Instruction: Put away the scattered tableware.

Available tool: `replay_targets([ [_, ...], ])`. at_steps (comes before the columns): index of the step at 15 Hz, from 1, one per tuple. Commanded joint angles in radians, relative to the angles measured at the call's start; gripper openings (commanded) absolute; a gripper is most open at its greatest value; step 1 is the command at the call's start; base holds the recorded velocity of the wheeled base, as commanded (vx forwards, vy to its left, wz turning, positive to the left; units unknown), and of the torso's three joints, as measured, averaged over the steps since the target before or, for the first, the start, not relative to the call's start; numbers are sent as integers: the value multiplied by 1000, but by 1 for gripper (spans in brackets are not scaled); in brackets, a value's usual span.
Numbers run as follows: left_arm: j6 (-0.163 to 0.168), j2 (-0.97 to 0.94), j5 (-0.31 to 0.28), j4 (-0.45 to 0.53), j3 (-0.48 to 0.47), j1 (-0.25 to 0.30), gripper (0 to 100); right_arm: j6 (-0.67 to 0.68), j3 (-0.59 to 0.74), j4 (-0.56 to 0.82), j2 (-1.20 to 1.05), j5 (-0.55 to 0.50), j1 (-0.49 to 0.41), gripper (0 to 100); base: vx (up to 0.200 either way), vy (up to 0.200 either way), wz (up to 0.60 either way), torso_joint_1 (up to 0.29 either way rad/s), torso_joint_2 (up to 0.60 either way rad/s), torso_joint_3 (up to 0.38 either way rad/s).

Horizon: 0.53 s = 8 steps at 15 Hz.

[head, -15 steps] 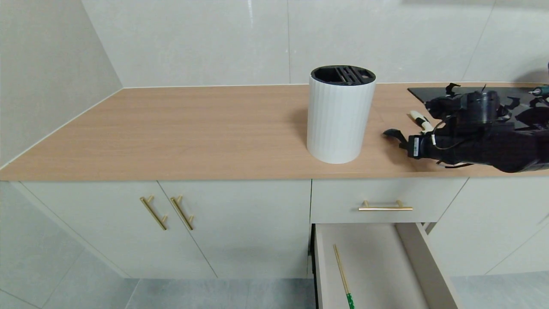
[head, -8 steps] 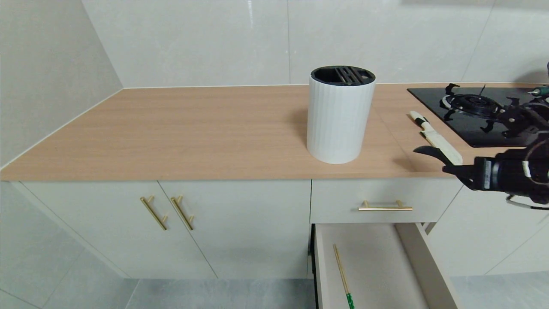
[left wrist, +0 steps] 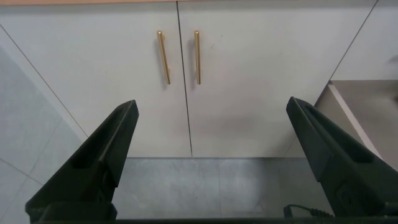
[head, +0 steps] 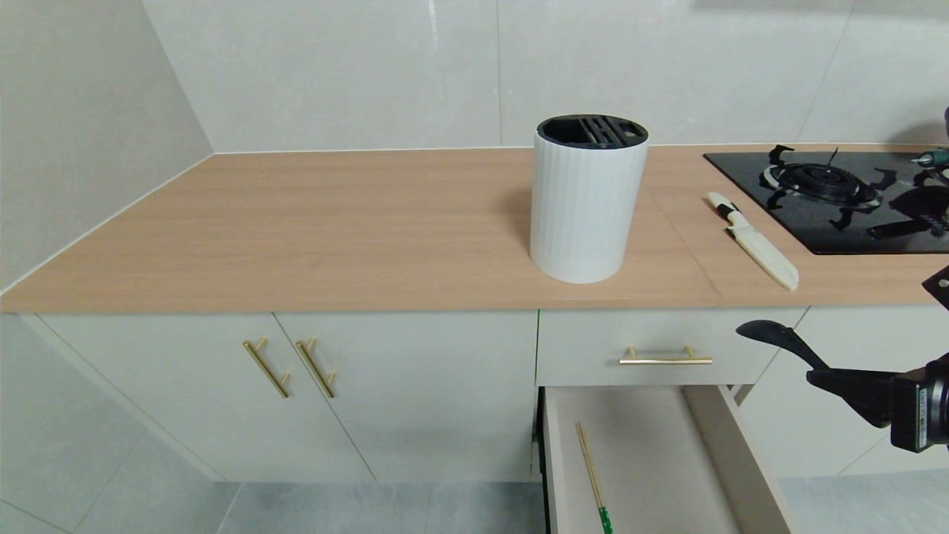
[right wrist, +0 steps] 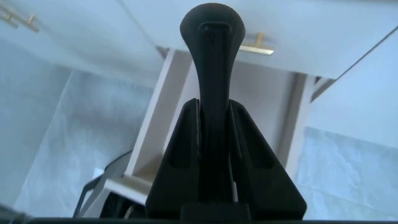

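The knife point(head: 752, 239) lay on the countertop point(head: 334, 230) between the white slotted holder point(head: 588, 208) and the gas hob point(head: 830, 200) (touching neither). Chopsticks point(head: 592, 467) lay in the open drawer point(head: 712, 445) below. Beside the drawer front hung the right gripper point(head: 764, 331), closed on a black utensil. The left gripper point(left wrist: 211, 109) gaped wide.

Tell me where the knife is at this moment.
In the head view, the knife lies on the counter, at the right, between the holder and the stove.
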Motion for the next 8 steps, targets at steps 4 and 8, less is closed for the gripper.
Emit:
replay_targets([
  [4,0,0,0,0,0,0,100,-25,21,0,2,3,16,0,0,0,0,-120,261,137],
  [8,0,0,0,0,0,0,100,-51,47,-2,53,3,46,0,0,0,0,-212,472,251],
])
